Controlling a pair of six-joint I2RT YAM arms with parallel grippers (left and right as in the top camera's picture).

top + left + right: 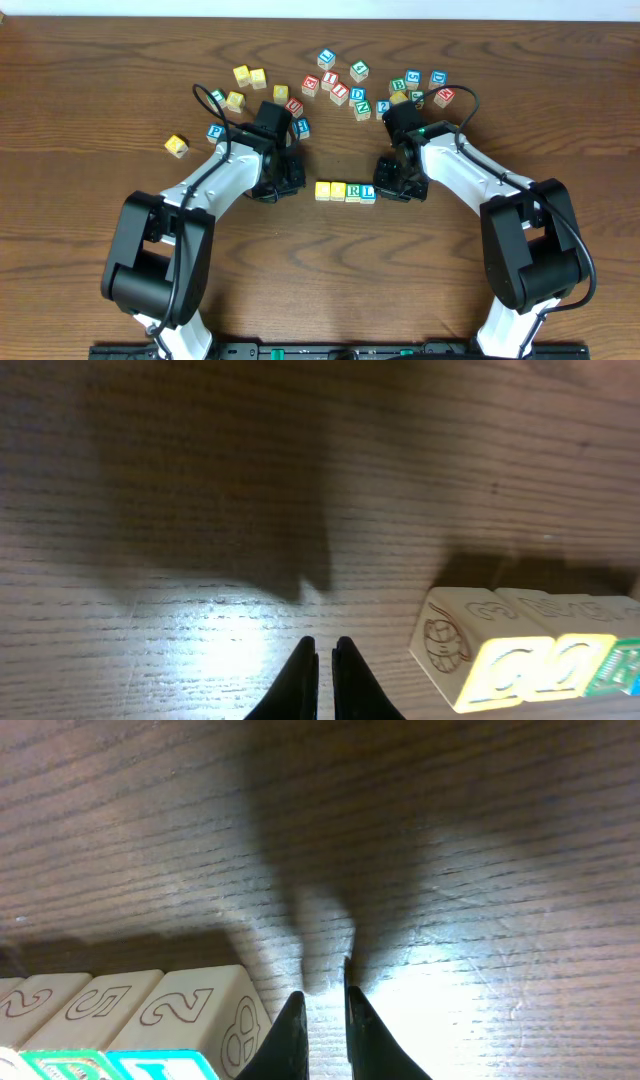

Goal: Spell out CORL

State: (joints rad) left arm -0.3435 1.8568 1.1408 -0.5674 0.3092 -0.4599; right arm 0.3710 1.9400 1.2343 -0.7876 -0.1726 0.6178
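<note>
The worktop carries everything. The left arm and right arm both reach in toward its middle. Beyond the claws, well apart from them, the loose blocks lie scattered.

The row of four blocks lies between the two claws, and its long axis runs straight from one claw to the other. The left claw sits off the row's yellow end, so the row lies to that claw's right with bare wood between them. The right claw sits off the blue end. From there the row lies to its left, the nearest block just beside the finger, though I cannot tell whether they touch. The right claw looks the nearer of the two.

Both claws are narrowed to a slit and hold nothing.

In the overhead view the R block and L block read clearly. The two yellow faces before them are too small to read there, but the left wrist view shows rounded letters on them. The word looks laid out. Any squaring-up would probably be a push along the row's axis, most easily from the right side.
</note>
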